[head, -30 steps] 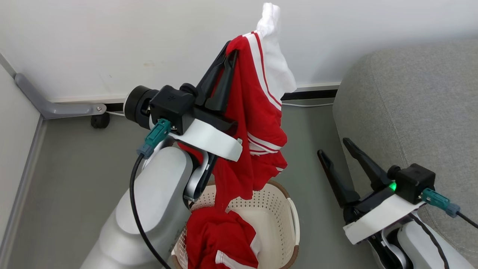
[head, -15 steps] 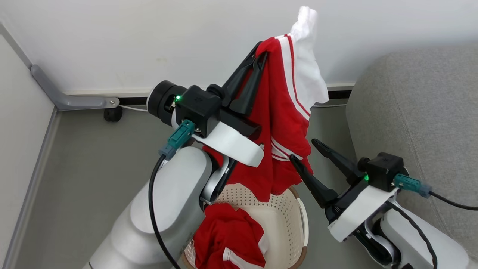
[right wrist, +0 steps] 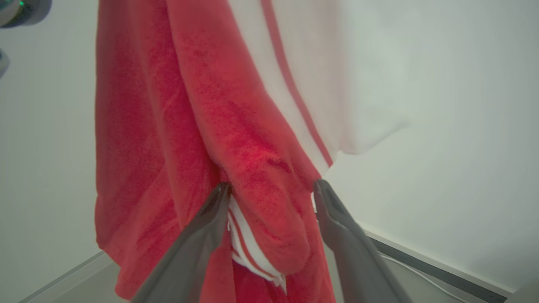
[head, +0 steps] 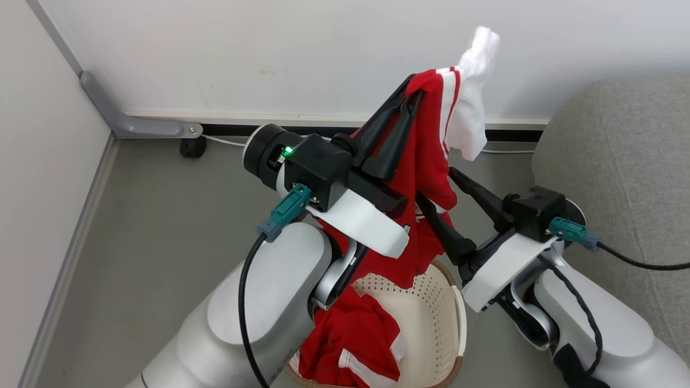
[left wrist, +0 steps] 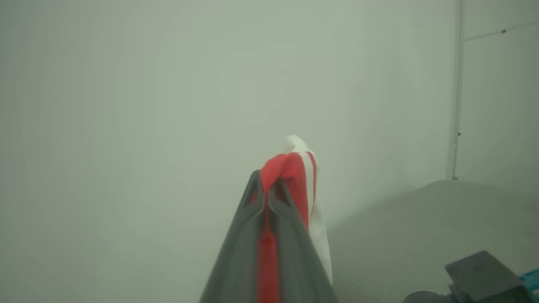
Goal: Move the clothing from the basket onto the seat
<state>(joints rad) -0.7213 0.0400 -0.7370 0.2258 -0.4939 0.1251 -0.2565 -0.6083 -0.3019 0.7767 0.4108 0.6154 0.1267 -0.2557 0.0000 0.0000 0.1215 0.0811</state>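
- Your left gripper is clenched on the top edge of the red-and-white garment. Its fingers slant up toward the white wall. The left wrist view shows a strip of red cloth pinched between the closed fingers.
- The garment hangs from that grip with its long axis roughly vertical. A white tip pokes up past the fingertips, and the red body falls toward the basket.
- In the head view its lower hem overlaps the basket's far rim. You cannot tell whether the two touch.
- The fabric is soft, fleecy and limp, gathered in long folds. A white panel and thin red-and-white stripes run along its length.
- Your right gripper is released, jaws spread wide. Its fingers point up and toward the robot's left, one on each side of a red fold at the garment's mid-height, and are not pressed together on it.
- A second red garment lies crumpled inside the basket on its left side. A white stripe shows on it, and your left forearm partly covers it.
- The basket is oval cream plastic with a perforated wall, a brown rim and a white side handle. It stands on the grey floor between your arms.
- The grey fabric sofa, rounded at its edge, stands just beside your right arm.
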